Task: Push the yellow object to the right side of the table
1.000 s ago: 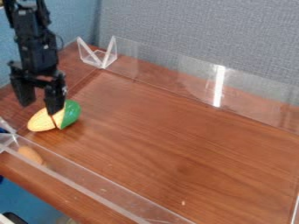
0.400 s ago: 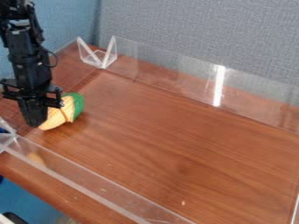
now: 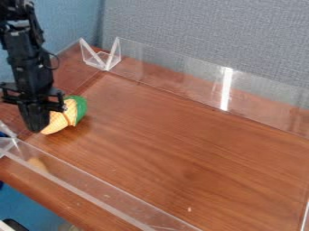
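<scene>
The black metal gripper (image 3: 34, 113) of the 1 robot arm hangs at the left edge of the view, its lower end down at the tabletop. Its fingertips are dark and hard to separate by eye, but the gripper is closed, its fingers drawn together; whether anything is pinched between them I cannot tell. Right up against it in the view, on the side toward the middle of the table, lies the small rounded yellow-orange wedge-shaped toy with a bright green end (image 3: 65, 116). The gripper hides part of the toy's yellow portion, while the green end points away from the gripper, toward the back of the table. The toy is near the left end of the reddish-brown wood-grain tabletop (image 3: 193, 144), whose surface stretches from there to the right side of the view. Near the front left, by the low clear acrylic front wall (image 3: 103, 191), a small orange-tan rounded shape (image 3: 39, 164) shows, partly blurred. Behind the toy, toward the back left corner, stands a clear acrylic bracket with 2 upright points (image 3: 101, 57). A low clear acrylic back wall (image 3: 182, 74) runs from near that corner to the right, with 1 bright white streak of glare on it. Beyond it rises a grey textured panel (image 3: 211, 32), and blue shows behind the arm.
</scene>
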`<state>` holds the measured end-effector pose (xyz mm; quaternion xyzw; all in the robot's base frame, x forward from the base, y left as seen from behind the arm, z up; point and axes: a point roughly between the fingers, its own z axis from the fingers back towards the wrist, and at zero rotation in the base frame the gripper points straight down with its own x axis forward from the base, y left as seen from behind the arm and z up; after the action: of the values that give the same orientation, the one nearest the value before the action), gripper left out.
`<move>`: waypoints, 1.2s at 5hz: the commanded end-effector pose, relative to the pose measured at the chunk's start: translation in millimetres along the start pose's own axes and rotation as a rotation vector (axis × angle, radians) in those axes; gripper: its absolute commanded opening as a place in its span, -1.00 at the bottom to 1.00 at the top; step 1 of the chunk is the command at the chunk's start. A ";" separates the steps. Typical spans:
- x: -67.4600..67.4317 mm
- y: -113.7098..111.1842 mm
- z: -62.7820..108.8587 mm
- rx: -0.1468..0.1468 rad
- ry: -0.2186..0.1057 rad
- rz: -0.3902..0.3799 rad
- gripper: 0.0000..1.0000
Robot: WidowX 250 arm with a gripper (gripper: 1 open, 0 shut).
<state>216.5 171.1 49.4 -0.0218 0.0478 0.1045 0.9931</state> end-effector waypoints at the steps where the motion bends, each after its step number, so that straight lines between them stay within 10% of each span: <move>1: -5.1 2.5 21.9 0.018 -0.073 0.033 -1.00; 6: -17.6 -39.0 103.6 -0.032 -0.181 -0.070 -1.00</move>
<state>214.9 133.5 139.2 -0.0473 -0.0177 0.0755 0.9959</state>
